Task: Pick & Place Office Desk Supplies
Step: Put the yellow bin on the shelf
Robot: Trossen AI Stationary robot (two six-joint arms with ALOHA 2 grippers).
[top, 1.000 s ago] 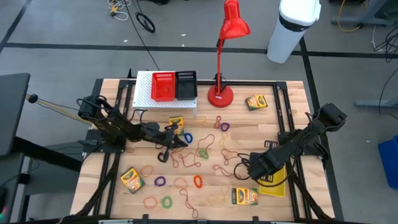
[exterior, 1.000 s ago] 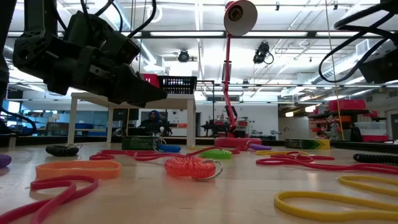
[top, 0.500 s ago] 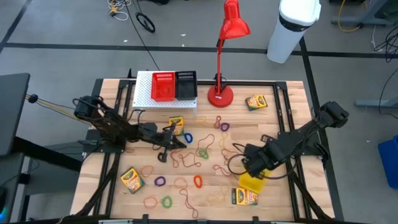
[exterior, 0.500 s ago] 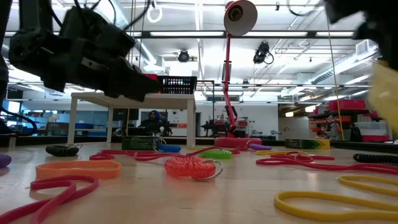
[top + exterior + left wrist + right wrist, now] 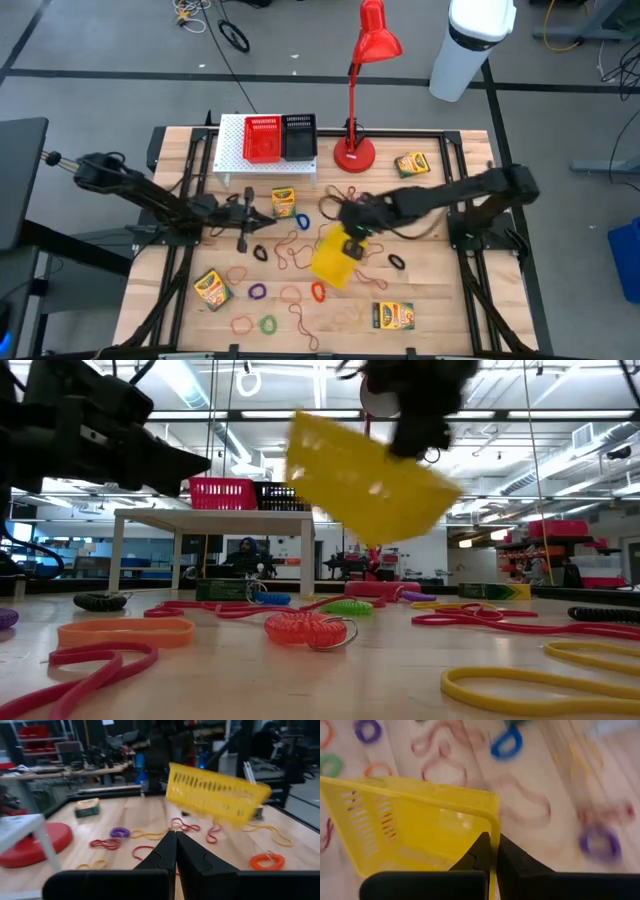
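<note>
A wooden table (image 5: 470,150) seen from above, with a robot arm reaching in from each side. The right gripper (image 5: 352,232) is pinched shut on the rim of a yellow basket (image 5: 334,258), holding it tilted in the air over the middle of the table. The basket looks empty (nothing shows through its slotted walls). The left gripper (image 5: 242,240) hovers toward the left side of the table, its fingers pressed together with nothing between them.

Little of the sorting looks done. Rubber bands (image 5: 299,257) in red, brown, purple, blue, green and black lie scattered across the middle and near half of the table. Four crayon boxes (image 5: 211,289) lie loose: one near the near-left corner, one toward the near-right corner, one toward the far-right corner, and one just in front of the white rack (image 5: 232,155). The rack stands at the far edge, beside a red desk lamp (image 5: 356,100).
</note>
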